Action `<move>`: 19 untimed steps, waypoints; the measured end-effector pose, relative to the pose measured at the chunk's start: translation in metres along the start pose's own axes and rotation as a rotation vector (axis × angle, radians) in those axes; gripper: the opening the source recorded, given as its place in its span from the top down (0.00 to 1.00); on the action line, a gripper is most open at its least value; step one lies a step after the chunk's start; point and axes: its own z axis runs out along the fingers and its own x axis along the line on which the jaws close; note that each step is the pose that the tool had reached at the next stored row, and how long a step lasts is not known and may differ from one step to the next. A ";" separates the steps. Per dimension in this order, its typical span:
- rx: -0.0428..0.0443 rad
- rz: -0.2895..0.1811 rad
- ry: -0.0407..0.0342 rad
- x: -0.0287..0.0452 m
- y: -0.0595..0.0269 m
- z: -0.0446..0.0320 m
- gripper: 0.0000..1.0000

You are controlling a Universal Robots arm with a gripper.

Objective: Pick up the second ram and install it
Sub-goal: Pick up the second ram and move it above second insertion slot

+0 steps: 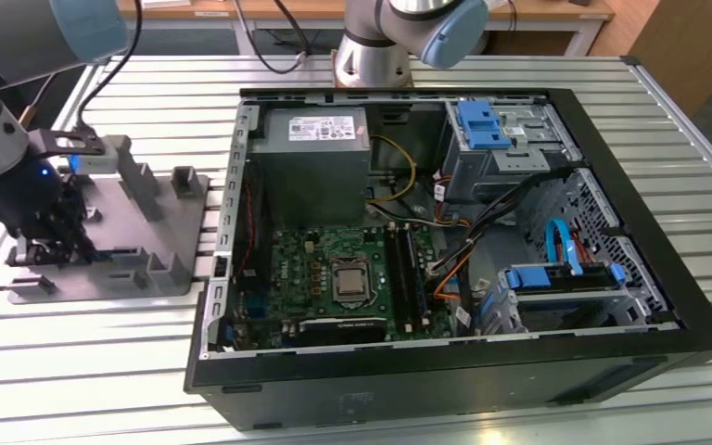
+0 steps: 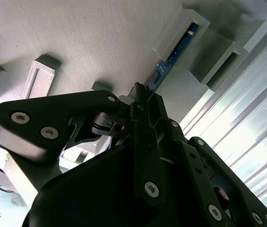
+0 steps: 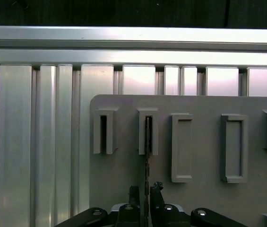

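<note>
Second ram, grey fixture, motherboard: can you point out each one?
second ram (image 3: pixel 148 142), first wrist view, on its thin edge, partway along.
grey fixture (image 1: pixel 146 232), exterior view, on the bare base plate.
motherboard (image 1: pixel 297 269), exterior view, on the green board surface.

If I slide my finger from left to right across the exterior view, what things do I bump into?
Grey plastic fixture with upright posts → square green motherboard inside the black computer case → blue plastic drive bracket
</note>
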 end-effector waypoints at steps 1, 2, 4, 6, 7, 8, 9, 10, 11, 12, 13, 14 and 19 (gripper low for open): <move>0.0000 0.000 -0.0001 0.0000 0.0001 0.0011 0.76; 0.0000 0.000 -0.0002 0.0000 0.0003 0.0021 0.76; 0.0000 0.000 -0.0004 0.0000 0.0004 0.0039 0.76; -0.0002 0.000 -0.0002 0.0000 0.0005 0.0043 0.76; -0.0003 0.000 -0.0002 0.0000 0.0005 0.0043 0.76; -0.0002 0.000 -0.0002 0.0000 0.0005 0.0043 0.76; -0.0001 0.000 -0.0003 0.0000 0.0005 0.0044 0.76; -0.0001 0.000 -0.0003 0.0000 0.0004 0.0044 0.76; -0.0001 0.000 -0.0003 0.0000 0.0005 0.0044 0.76; -0.0001 0.000 -0.0003 0.0000 0.0005 0.0044 0.76; -0.0001 0.000 -0.0004 0.0000 0.0004 0.0045 0.78; -0.0001 0.000 -0.0003 0.0000 0.0004 0.0045 0.78; -0.0001 0.000 -0.0003 0.0000 0.0005 0.0045 0.86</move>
